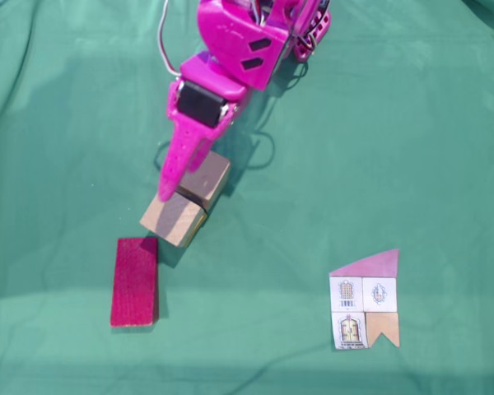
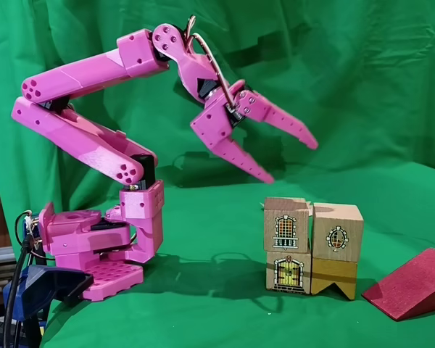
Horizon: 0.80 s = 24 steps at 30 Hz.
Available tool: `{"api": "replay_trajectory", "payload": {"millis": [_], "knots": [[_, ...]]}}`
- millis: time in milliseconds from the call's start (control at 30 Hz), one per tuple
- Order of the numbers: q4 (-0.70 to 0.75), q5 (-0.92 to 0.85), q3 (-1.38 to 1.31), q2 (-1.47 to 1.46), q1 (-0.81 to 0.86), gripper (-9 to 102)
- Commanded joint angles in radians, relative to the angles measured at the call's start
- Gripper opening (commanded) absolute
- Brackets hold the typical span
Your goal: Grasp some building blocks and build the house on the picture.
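Four stacked wooden blocks (image 2: 312, 246) stand on the table below my jaws (image 2: 290, 161), which hang apart and empty, with the red slab (image 2: 409, 284) just beside them.

In a fixed view from above, the wooden blocks (image 1: 185, 202) sit just left of centre, with the slab (image 1: 135, 282) close to them at seven o'clock. The card (image 1: 366, 300) lies well apart at four o'clock from the blocks. In a fixed view from the side, four blocks (image 2: 313, 247) stand stacked two on two, the slab (image 2: 411, 284) at four o'clock beside them, the gripper (image 2: 290, 161) above at eleven o'clock.
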Motion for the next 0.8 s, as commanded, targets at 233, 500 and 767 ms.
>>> {"api": "replay_trajectory", "payload": {"millis": [233,500,767], "knots": [[-0.255,-0.087,-0.041,-0.192,0.008,31],[-0.416,-0.213,-0.046,-0.325,0.069,31],[-0.612,-0.353,-0.091,-0.460,0.118,31]]}}
